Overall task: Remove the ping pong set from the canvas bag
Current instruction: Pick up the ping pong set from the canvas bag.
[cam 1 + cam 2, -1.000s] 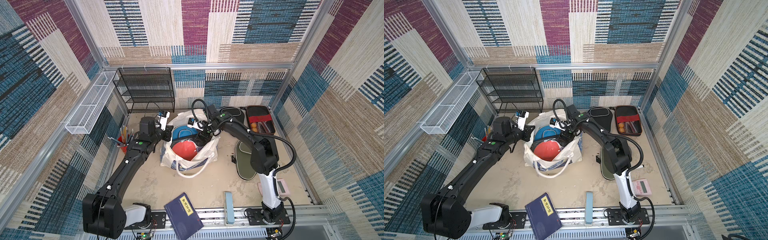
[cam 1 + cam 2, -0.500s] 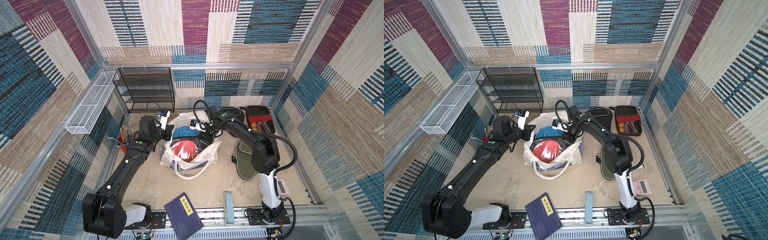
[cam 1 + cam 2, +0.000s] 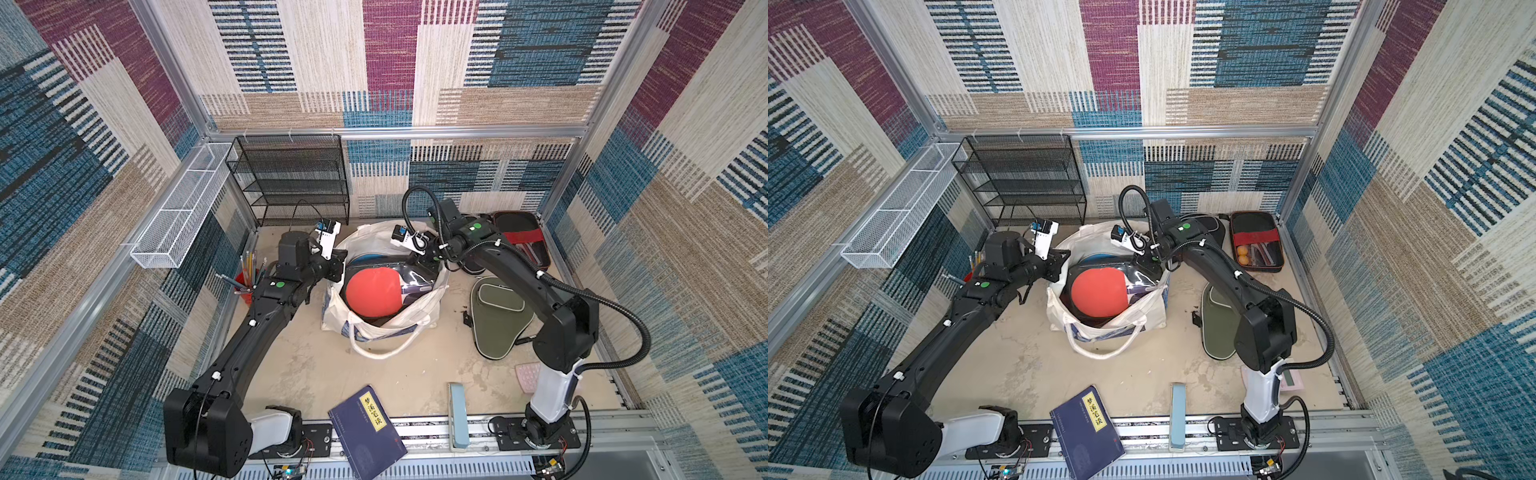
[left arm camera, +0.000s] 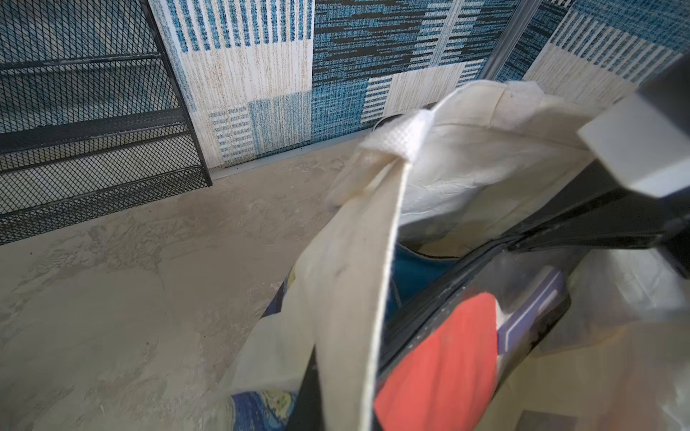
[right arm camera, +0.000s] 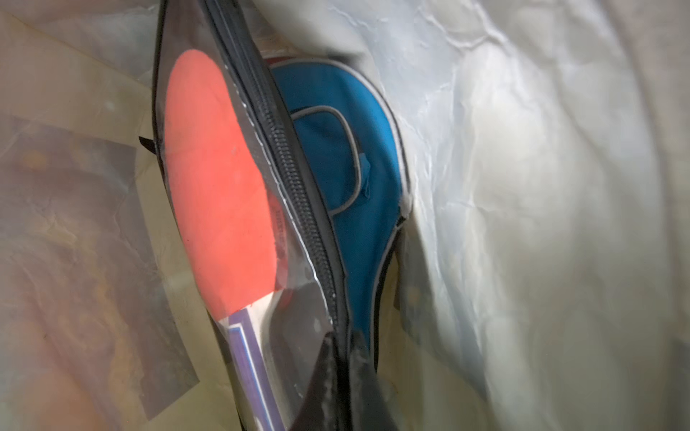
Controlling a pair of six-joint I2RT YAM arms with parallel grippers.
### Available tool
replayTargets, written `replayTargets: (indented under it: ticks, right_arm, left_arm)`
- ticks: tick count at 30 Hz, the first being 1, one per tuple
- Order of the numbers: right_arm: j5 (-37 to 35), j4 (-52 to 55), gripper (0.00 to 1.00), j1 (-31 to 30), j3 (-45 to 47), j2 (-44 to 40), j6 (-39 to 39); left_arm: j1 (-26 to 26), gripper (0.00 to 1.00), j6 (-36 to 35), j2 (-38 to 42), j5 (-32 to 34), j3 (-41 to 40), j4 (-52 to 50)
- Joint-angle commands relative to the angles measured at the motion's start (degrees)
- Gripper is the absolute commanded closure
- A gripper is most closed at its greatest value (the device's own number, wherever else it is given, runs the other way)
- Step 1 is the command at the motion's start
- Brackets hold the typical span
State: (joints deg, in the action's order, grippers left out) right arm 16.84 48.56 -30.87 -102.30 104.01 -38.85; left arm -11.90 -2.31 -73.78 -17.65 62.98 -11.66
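Canvas bag (image 3: 415, 322): stands open mid-surface, still holding two covers.
Right gripper (image 3: 422, 262): stood wide a second ago; now closed, apparently pinching the zip edge of the clear-fronted paddle cover at the bag's right rim.
Left gripper (image 3: 334, 270): unchanged, clamped on the bag's left rim, keeping the mouth open.
Clear-fronted paddle cover (image 3: 376, 291): inside the bag, red paddle face up, tilted.
Blue cover (image 5: 373, 149): inside the bag, behind it, against the cloth.
Olive cover (image 3: 496, 320), black case with a red band (image 3: 521, 239): already out on the surface (image 3: 316, 365).
Meaning: grasp apparently made; a lift out should follow, then the blue cover.
Risk: the thin edge grip may slip.
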Motion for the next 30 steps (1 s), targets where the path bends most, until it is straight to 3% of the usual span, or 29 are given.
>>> replayTargets:
  ticks: [1,10,18,24,26,30]
  right_arm:
    - [-5.8,-12.7,1.00,0.1,2.6,-4.2,1.6]
    - [-6.8,-18.5,1.00,-0.5,6.8,-9.5,1.6]
    - [2.6,-20.7,1.00,-0.9,15.1,-12.9,2.1]
    - [5.8,-19.3,0.99,-0.9,16.1,-13.1,1.7]
    - [7.9,-17.7,0.86,-0.9,15.4,-12.6,0.9]
    - [10.6,-13.7,0.34,-0.9,11.9,-9.3,0.0]
  left_arm:
    - [-0.1,1.00,0.8,-1.5,2.1,2.9,-1.7]
    - [-0.3,1.00,4.8,-4.9,-0.8,3.6,-1.7]
    - [-2.8,1.00,8.4,-5.9,-4.9,-0.8,3.7]
    - [-3.5,1.00,9.0,-4.8,-7.3,-2.4,7.4]
    - [-3.5,1.00,8.9,-4.5,-8.0,-2.5,8.1]
    - [-3.6,1.00,8.8,-3.7,-8.9,-3.0,9.3]
